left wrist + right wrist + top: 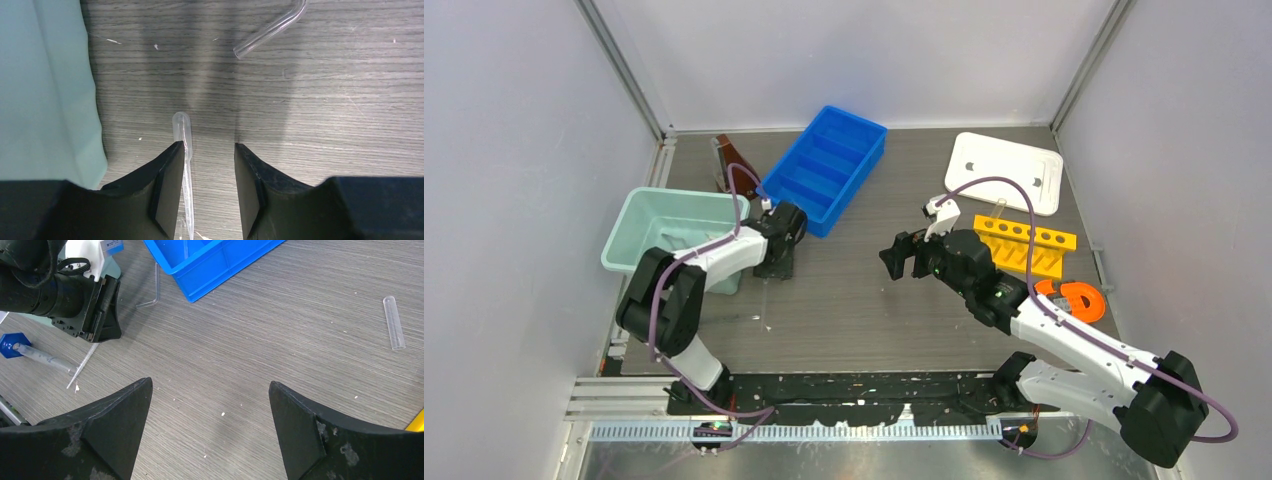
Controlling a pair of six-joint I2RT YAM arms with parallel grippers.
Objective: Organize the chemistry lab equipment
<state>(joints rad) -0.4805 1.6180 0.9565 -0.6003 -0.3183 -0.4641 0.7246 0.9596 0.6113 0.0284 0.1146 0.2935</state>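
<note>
My left gripper (207, 145) is open and low over the table beside the teal bin (669, 232). A thin clear pipette (183, 150) lies between its fingers, against the left finger. A bent clear glass tube (272, 29) lies just beyond. My right gripper (904, 255) is open and empty above the table's middle; its wrist view (210, 382) shows bare tabletop between the jaws. That view also shows the left gripper (95, 305), a blue-capped tube (30, 352), the pipette (82, 365), the bent tube (155, 290) and a clear test tube (392, 330).
A blue divided tray (824, 165) stands at the back centre. A white lid (1004, 170) lies at the back right, a yellow holed rack (1024, 242) in front of it, an orange round object (1076, 298) nearer. A brown object (736, 170) sits behind the teal bin.
</note>
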